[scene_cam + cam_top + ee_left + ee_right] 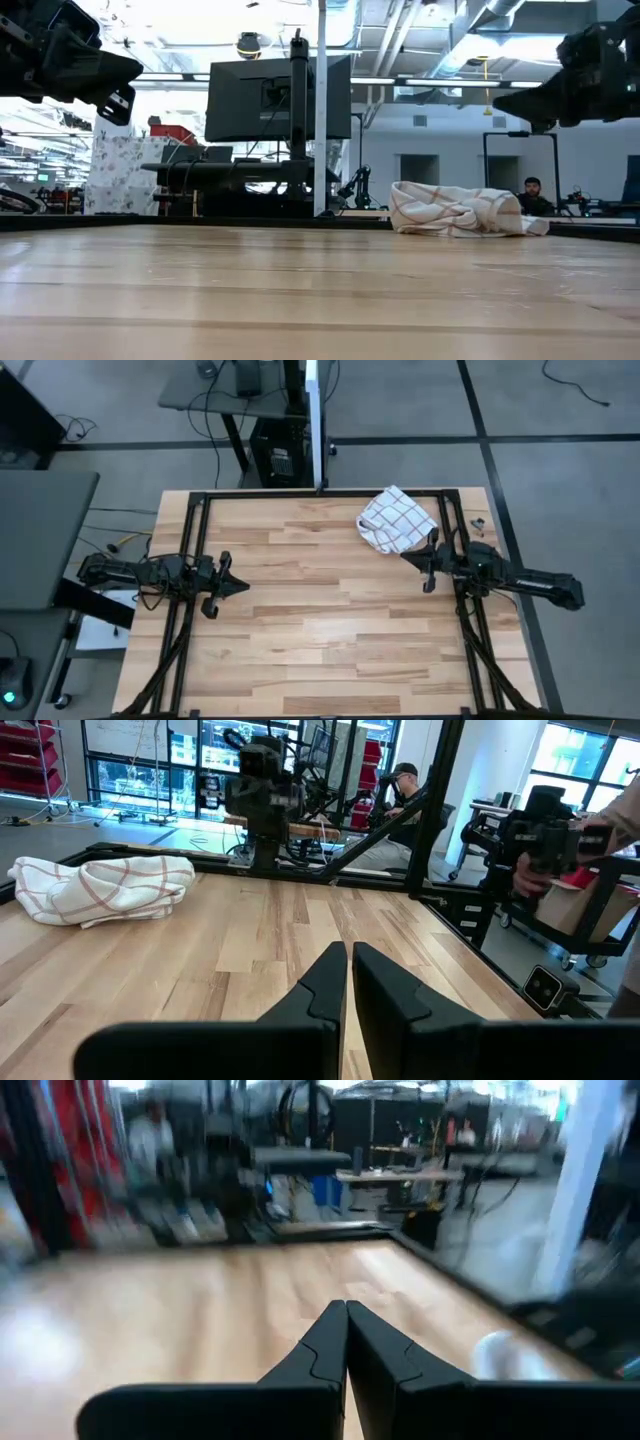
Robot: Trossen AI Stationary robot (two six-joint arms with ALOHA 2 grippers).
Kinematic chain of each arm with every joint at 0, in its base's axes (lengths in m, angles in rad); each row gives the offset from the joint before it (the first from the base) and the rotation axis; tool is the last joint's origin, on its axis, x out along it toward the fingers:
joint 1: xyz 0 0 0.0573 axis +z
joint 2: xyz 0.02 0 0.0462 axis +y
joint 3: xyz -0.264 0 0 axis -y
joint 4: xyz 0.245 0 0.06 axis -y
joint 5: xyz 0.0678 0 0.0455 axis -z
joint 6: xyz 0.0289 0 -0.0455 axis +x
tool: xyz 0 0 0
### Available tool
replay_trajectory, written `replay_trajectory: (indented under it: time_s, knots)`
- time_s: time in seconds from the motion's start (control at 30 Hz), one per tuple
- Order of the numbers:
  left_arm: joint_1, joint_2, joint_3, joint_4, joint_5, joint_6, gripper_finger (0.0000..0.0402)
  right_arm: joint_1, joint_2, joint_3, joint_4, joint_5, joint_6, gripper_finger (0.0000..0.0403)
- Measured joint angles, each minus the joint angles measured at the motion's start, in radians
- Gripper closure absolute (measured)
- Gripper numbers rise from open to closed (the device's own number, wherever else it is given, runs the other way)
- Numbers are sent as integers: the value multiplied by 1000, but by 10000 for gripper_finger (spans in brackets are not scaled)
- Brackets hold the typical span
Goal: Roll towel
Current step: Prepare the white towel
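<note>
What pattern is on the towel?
White with a grid of thin red-brown lines; the towel shows it best in the high view.

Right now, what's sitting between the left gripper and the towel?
Nothing: in the high view only bare wooden table separates the left gripper from the crumpled towel near the far right corner.

a light wooden table (320, 650) carries the towel (397, 520), seemingly bunched, near its far right corner.

Right wrist view was motion-blurred: the towel (505, 1355) showed only as a pale smear, its grid unreadable. Low view cut off both arms at the top edge; the towel's corner tag was indiscernible
</note>
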Motion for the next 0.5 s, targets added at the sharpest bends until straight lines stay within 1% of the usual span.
replay_trajectory:
  time_s: [0.1, 0.2, 0.23, 0.3, 0.33, 0.4, 0.5]
  knots:
    - [0, 0, 0, 0, 0, 0, 395, -2, 0, 0, 23, -2, 206, 403]
    - [0, 0, 0, 0, 0, 0, 395, -8, 0, 0, 48, -1, 342, 403]
    - [0, 0, 0, 0, 0, 0, 395, -11, 1, 0, 61, -1, 352, 403]
    - [0, 0, 0, 0, 0, 0, 395, -21, 10, 11, 54, 3, 309, 403]
    - [0, 0, 0, 0, 0, 0, 395, -29, 25, 32, 15, 18, 283, 403]
    - [0, 0, 0, 0, 0, 0, 395, -48, 80, 92, -101, 87, 247, 403]
    - [0, 0, 0, 0, 0, 0, 395, -80, 218, 178, -262, 152, 215, 403]
